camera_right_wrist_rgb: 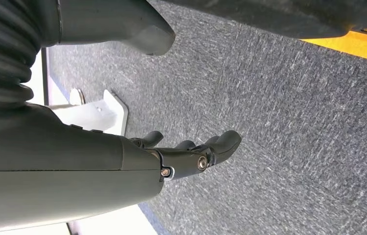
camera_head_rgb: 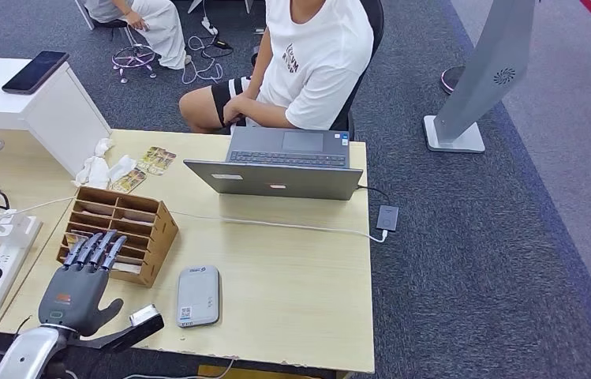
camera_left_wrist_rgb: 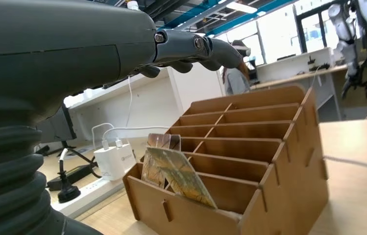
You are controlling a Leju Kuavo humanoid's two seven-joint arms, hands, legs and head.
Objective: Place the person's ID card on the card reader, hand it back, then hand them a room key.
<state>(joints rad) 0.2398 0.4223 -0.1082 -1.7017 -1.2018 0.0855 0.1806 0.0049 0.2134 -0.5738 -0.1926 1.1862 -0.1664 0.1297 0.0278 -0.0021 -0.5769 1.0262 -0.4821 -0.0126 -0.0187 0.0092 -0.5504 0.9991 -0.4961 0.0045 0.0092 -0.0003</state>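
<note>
My left hand hovers over the near end of a wooden slotted card holder, fingers spread and holding nothing. In the left wrist view the fingers reach above the holder, where a patterned card leans in the nearest slot. A grey card reader lies flat on the desk to the right of the hand. Loose patterned cards lie at the desk's far left. A person in a white shirt sits behind the desk. My right hand hangs over grey carpet, fingers loosely apart, holding nothing.
An open grey laptop stands at the desk's far edge, its white cable crossing the desk to an adapter hanging off the right edge. A power strip with a charger lies left. A white counter carries a phone.
</note>
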